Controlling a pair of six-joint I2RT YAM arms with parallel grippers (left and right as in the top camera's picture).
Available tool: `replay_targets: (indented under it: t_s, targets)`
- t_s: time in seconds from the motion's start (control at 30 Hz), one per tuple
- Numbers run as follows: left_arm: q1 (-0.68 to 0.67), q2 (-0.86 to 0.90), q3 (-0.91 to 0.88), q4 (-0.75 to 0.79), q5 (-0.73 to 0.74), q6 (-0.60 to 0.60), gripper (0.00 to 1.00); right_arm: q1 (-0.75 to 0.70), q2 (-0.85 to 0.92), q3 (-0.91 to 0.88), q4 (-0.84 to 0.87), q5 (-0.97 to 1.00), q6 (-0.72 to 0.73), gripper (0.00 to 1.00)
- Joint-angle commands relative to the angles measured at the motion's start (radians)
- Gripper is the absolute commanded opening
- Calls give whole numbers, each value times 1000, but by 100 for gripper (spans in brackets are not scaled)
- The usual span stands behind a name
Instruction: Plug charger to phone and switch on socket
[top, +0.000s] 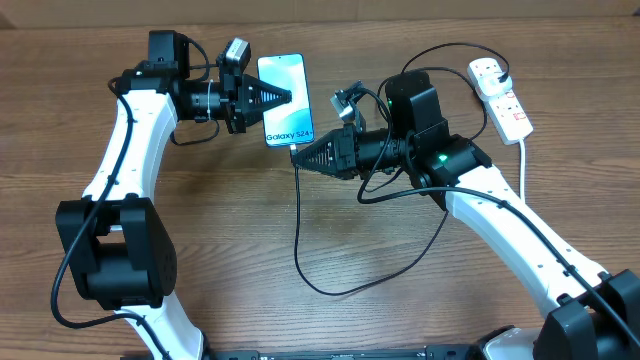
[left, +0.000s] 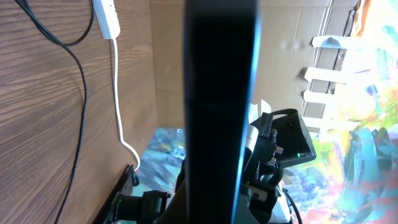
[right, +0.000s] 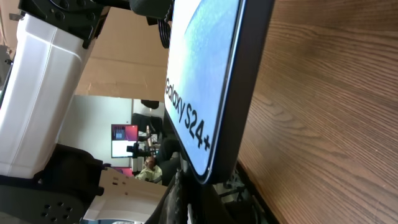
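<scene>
Overhead: left jaws pinch the phone (top: 285, 100); right jaws pinch the charger (top: 298, 212) tip at its lower edge.

Left arm (top: 118, 150), 9 o'clock, and right arm (top: 510, 215), 4 o'clock: white link shells, black joint housings and bases. Left gripper (top: 288, 96) and right gripper (top: 298, 152): black tapered wedges. Green indicator light (top: 440, 158) on right wrist housing. Thin black cables (top: 68, 262) loop along both arms.
</scene>
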Motion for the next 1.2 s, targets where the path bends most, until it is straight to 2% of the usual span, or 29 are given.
replay_targets:
  t_s: [0.0,1.17]
  targets:
    - [3,-7,9,1,68,36,4,-12,-11,8,9,13,15,4]
    - [3,-7,9,1,68,42,4,8,-11,8,30,28,43,4]
